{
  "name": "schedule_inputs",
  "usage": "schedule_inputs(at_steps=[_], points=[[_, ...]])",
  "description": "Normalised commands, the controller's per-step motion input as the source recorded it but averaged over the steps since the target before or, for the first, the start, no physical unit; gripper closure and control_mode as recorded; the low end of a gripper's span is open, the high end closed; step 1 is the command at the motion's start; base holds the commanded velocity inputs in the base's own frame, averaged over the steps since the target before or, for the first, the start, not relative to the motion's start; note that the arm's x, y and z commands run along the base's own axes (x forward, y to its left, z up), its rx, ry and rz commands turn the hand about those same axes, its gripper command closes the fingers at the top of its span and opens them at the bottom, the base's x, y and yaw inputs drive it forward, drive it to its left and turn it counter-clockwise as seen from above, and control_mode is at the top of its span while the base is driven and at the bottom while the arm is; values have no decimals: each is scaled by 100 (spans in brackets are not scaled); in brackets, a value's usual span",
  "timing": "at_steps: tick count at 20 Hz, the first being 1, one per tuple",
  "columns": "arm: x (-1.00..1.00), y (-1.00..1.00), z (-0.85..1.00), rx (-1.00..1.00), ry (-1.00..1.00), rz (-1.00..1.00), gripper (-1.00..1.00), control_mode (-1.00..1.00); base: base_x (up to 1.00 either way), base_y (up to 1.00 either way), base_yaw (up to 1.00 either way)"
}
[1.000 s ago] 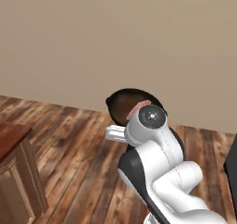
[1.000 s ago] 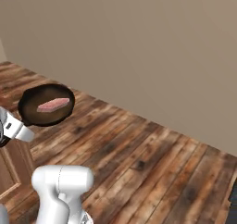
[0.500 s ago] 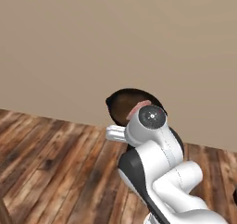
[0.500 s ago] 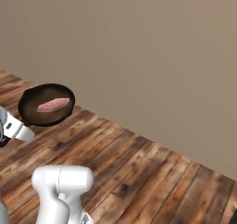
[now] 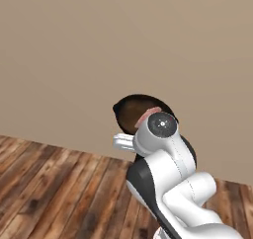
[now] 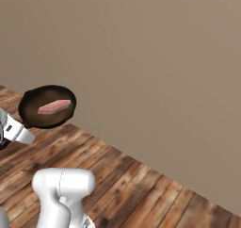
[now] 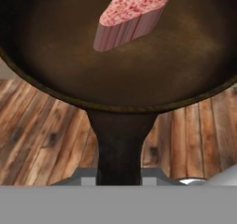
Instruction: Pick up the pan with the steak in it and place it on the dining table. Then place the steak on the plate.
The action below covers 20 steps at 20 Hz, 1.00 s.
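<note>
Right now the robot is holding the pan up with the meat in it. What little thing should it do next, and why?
Probably keep the pan level and carry it on, without lowering it yet. The gripper is shut on the pan's handle, the steak lies loose inside, and below there is just wooden floor and a bare wall. I see no table or plate to set it on.

A plain beige wall point(image 6: 155, 57) stands beyond the gripper, meeting a dark-grained wooden plank floor point(image 5: 54, 188) that spreads below the gripper.

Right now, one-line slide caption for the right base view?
Pan with steak inside, carried in the air above the wood floor.
</note>
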Motion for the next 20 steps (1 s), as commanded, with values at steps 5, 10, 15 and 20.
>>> schedule_inputs(at_steps=[5,10,15,20], points=[[0,0,0,0,0,0,100,100,82,-18,9],[0,0,0,0,0,0,100,100,18,-21,36],[0,0,0,0,0,0,100,100,1,-5,46],[0,0,0,0,0,0,100,100,0,-1,48]])
